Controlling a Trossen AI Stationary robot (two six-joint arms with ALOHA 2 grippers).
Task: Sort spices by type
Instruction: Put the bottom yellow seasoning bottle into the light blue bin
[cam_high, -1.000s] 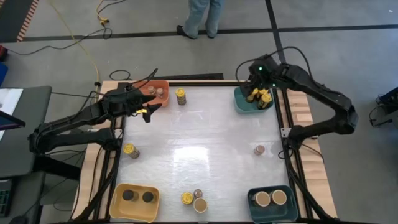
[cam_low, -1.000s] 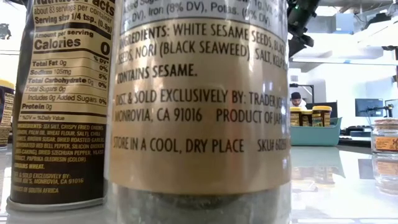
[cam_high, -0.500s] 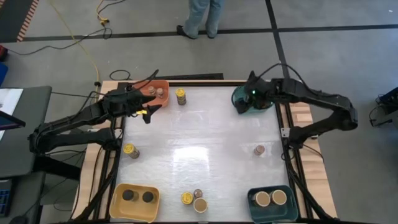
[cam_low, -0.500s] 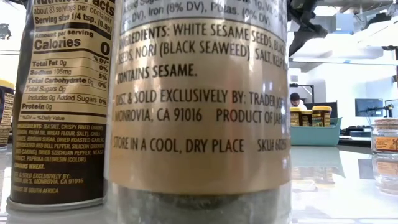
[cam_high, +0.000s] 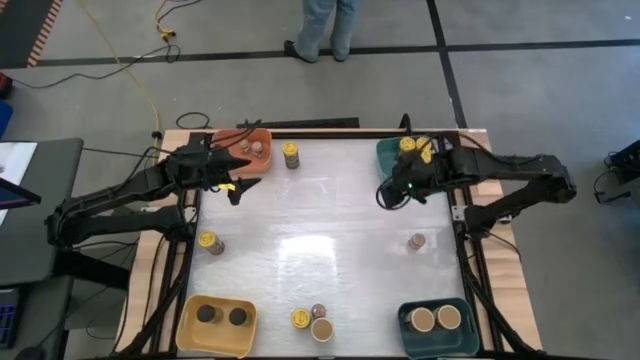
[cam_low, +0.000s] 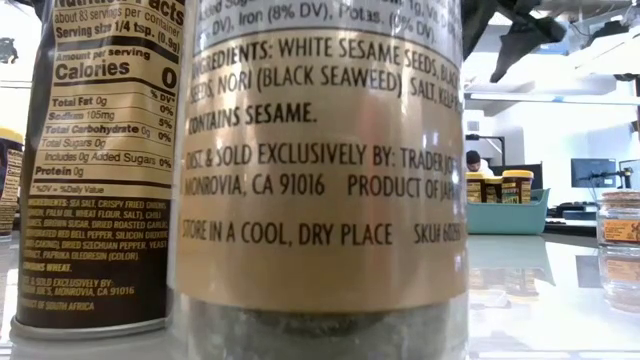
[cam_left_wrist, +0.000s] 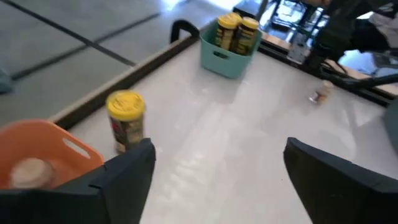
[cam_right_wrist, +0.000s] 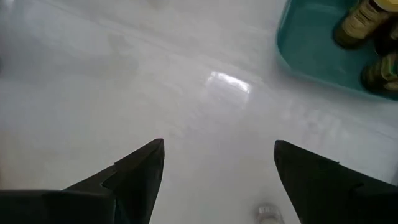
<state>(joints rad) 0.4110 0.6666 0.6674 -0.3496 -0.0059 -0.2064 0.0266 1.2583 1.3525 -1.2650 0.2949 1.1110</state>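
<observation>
Beside orange bin: left end effector (cam_high: 236, 182) empty, fingers spread; yellow-lidded jar (cam_high: 290, 154) stands just beside the bin (cam_high: 262, 168).
Right end effector (cam_high: 392, 196): released, empty, over bare worktop (cam_high: 320, 230) below the teal bin (cam_high: 385, 152) holding yellow jars.
Loose jars: grey-topped one (cam_high: 417, 241) near the right edge; more along the front.
Risk: you could clip the upright jar and topple it, since the left fingers sit close.
Change: right arm has swung off the teal bin; left fingers opened wider.

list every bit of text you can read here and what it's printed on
Tan-label jar: "INGREDIENTS: WHITE SESAME SEEDS", "NORI (BLACK SEAWEED)", "CONTAINS SESAME.", "MONROVIA, CA 91016", "STORE IN A COOL, DRY PLACE"
Dark jar: "Calories 0", "Sodium 105mg", "Protein 0g", "INGREDIENTS: SEA SALT, CRISPY FRIED ONIONS"
Small jar at right: orange label, too blurred to read.
High and wrist views: nothing legible.
</observation>
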